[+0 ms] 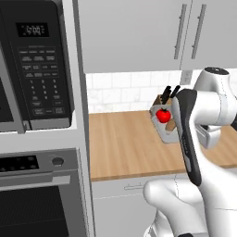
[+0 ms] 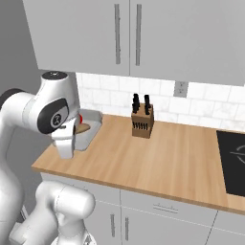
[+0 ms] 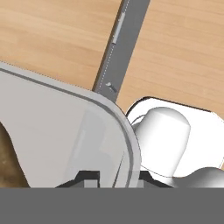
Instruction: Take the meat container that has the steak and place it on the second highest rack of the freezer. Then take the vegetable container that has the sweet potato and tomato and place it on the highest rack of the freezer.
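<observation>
The vegetable container (image 1: 163,133) is a shallow grey tray over the wooden counter, holding the shiny red tomato (image 1: 163,115) and the tan sweet potato (image 1: 171,125). From the right base view the same container (image 2: 91,130) pokes out behind my forearm, with the sweet potato (image 2: 83,128) just showing. In the hand view my gripper (image 3: 117,178) is shut on the container's rim, its curved wall (image 3: 65,131) close in front and the sweet potato (image 3: 8,162) at the left edge. Whether the tray touches the counter I cannot tell. The freezer and the meat container with the steak are out of view.
A knife block (image 2: 142,122) stands at the back of the counter (image 2: 158,158), right of the tray. A black cooktop (image 2: 233,162) lies at the far right. The microwave (image 1: 37,65) and oven (image 1: 39,194) column rises on the left. Wall cabinets (image 2: 134,33) hang overhead.
</observation>
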Controlling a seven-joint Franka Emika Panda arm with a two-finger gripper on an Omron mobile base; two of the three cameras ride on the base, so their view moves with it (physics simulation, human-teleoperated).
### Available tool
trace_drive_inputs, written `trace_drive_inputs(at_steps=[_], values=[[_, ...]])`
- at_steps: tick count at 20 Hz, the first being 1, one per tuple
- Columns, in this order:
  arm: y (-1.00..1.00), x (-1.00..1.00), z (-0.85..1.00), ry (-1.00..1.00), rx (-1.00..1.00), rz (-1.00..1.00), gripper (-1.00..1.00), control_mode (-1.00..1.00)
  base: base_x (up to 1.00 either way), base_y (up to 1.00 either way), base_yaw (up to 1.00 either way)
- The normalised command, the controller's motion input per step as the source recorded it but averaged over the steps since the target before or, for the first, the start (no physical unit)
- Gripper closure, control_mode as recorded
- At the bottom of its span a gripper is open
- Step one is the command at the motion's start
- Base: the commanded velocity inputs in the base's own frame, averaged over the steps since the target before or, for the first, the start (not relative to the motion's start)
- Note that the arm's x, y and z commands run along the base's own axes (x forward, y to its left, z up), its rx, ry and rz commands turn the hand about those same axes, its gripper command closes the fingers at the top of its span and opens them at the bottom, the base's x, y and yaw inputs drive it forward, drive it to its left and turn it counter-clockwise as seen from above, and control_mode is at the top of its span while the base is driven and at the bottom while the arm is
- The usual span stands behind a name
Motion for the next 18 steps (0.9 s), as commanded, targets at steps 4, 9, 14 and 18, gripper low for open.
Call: trace_drive_inputs(at_steps=[4, 9, 14, 18], values=[[0.00, 0.00, 0.00, 0.00, 0.00, 0.00, 1.00, -1.00, 0.00, 0.00, 0.00], [0.00, 0.00, 0.00, 0.00, 0.00, 0.00, 1.00, 1.00, -0.06, 0.00, 0.00], [0.00, 0.00, 0.00, 0.00, 0.00, 0.00, 1.00, 1.00, -0.90, 0.02, 0.00], [0.00, 0.00, 0.00, 0.00, 0.00, 0.00, 1.00, 1.00, -0.75, 0.66, 0.00]])
